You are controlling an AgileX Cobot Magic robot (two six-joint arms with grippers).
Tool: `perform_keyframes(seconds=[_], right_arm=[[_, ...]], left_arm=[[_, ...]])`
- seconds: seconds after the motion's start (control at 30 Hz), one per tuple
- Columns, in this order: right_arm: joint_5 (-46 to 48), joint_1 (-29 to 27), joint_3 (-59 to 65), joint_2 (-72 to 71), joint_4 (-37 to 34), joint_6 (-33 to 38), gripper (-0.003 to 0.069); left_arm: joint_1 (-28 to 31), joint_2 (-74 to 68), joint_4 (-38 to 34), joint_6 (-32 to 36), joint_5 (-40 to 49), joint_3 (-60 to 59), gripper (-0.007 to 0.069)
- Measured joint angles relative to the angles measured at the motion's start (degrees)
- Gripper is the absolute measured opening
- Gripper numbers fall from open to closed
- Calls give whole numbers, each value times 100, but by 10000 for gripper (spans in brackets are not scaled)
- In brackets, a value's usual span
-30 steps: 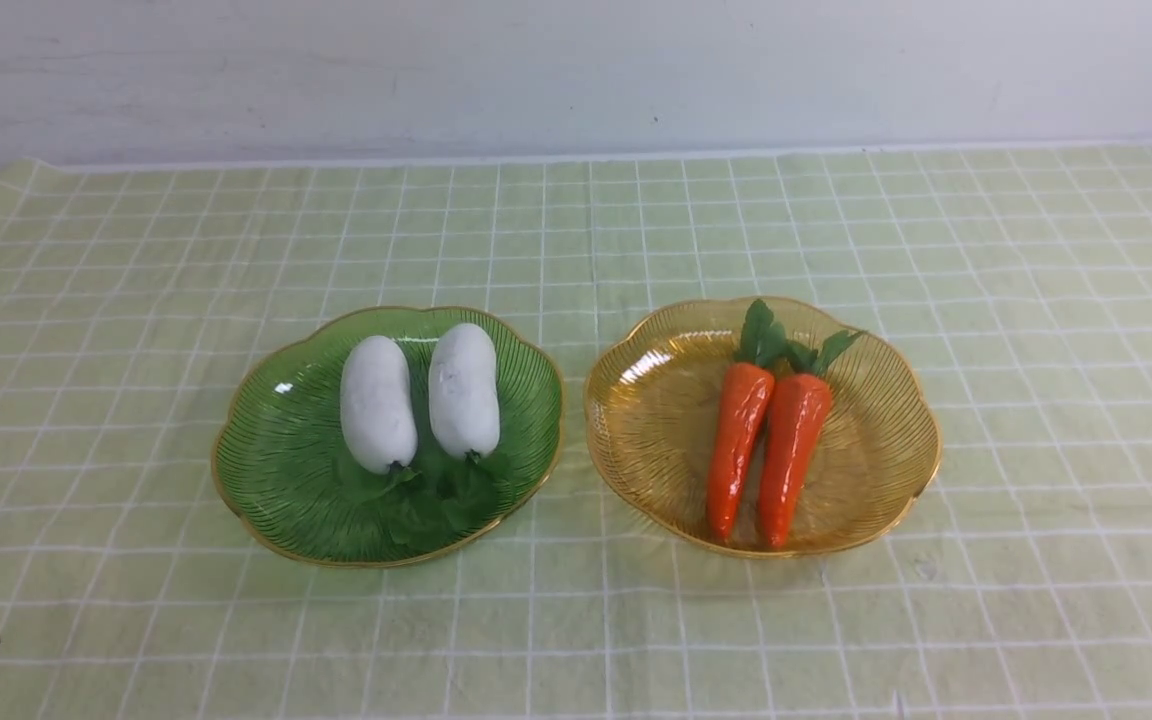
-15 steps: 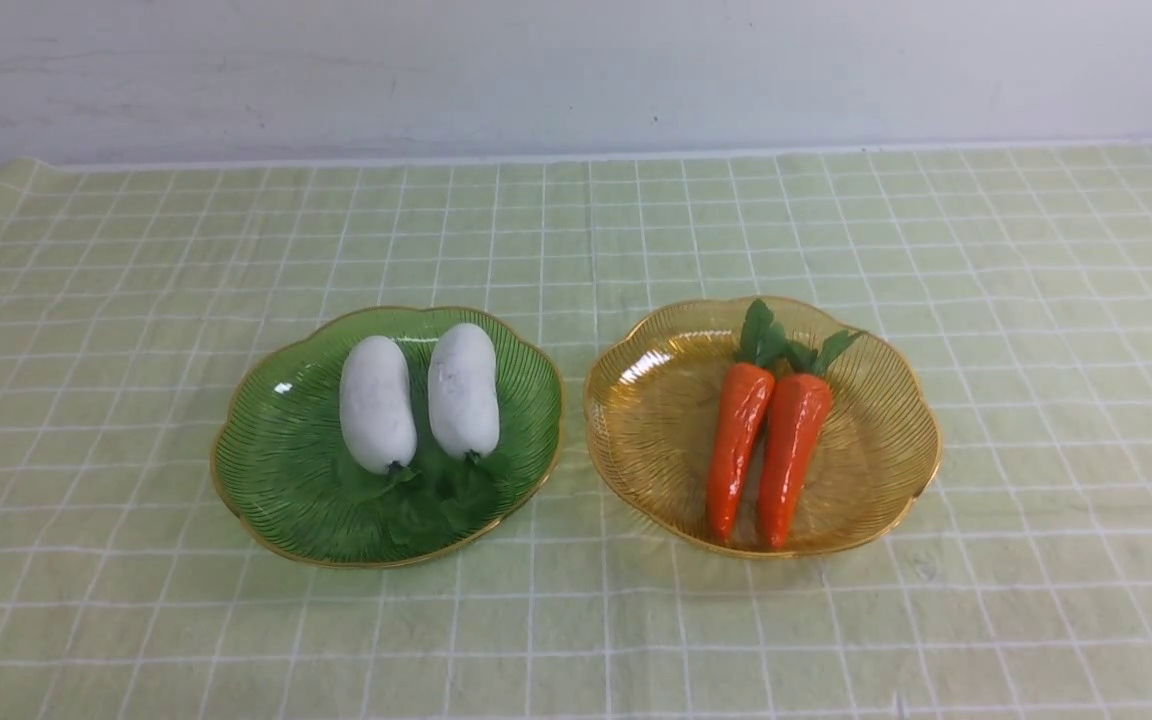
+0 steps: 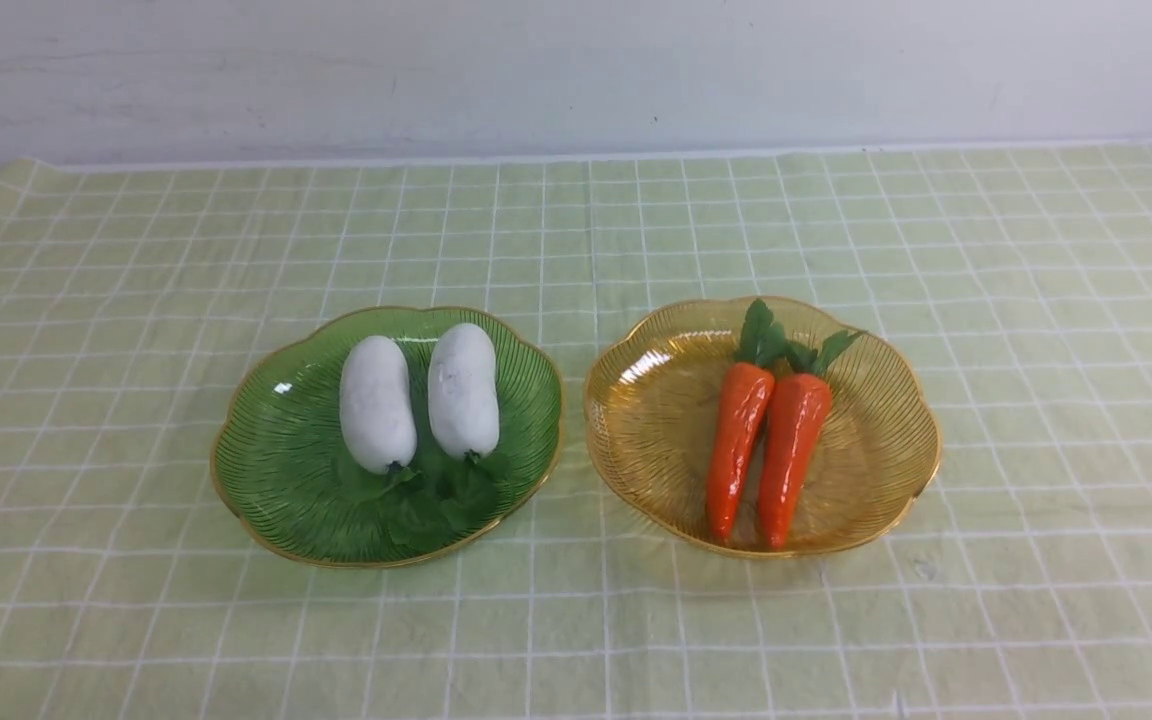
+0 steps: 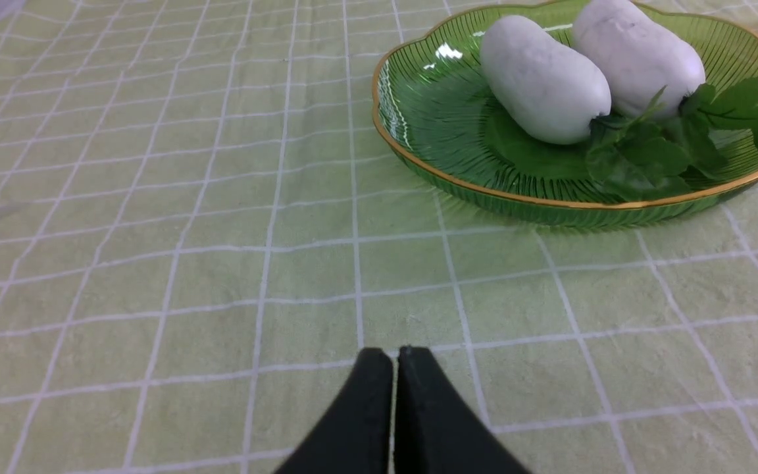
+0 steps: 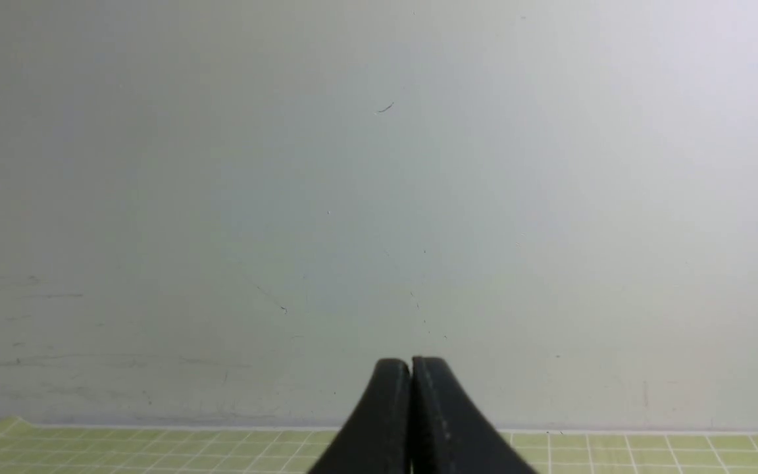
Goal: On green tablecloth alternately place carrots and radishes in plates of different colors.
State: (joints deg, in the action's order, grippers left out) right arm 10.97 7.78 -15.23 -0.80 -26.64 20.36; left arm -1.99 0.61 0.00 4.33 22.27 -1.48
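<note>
While its two black fingers are pressing flat together with nothing between them, the left gripper (image 4: 395,352) is hanging over bare green tablecloth (image 4: 155,230), apart from the green plate (image 4: 418,158). Equally clenched and empty, the right gripper (image 5: 411,362) is pointing at the pale wall (image 5: 379,164) beyond the cloth's far edge; neither gripper is showing in the front view. Moving outward, the green plate (image 3: 266,450) is sitting left of the cloth's centre, well in from the near edge, and is carrying both radishes (image 3: 376,403) (image 3: 463,390), which are lying side by side with their leaves pointing toward the near edge. Just beside it, close but not touching, the amber plate (image 3: 656,420) is sitting right of centre and is holding both carrots (image 3: 737,447) (image 3: 790,457), which are lying close together, tips toward the near edge and leafy tops toward the far edge.
</note>
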Motion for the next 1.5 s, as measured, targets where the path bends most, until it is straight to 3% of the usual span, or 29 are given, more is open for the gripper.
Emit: perform_keyframes(seconds=[0.33,0.5,0.67,0.93,1.1,1.5], right_arm=[[-6,0,8,0,91,102,-14],[-1,0,219,0,985,53,-14],[28,0,678,0,2310,-1227,-14],[491,-73,1521,0,3425,-2341,-14],[983,-610,1673,0,3531,-3091,-14],[1070,-788,1657,0,3551,-3175,-14]], left_arm=[[0,0,0,0,0,0,-8],[0,0,0,0,0,0,-8],[0,0,0,0,0,0,-8],[0,0,0,0,0,0,-8],[0,0,0,0,-2,0,-8],[0,0,0,0,-2,0,-8]])
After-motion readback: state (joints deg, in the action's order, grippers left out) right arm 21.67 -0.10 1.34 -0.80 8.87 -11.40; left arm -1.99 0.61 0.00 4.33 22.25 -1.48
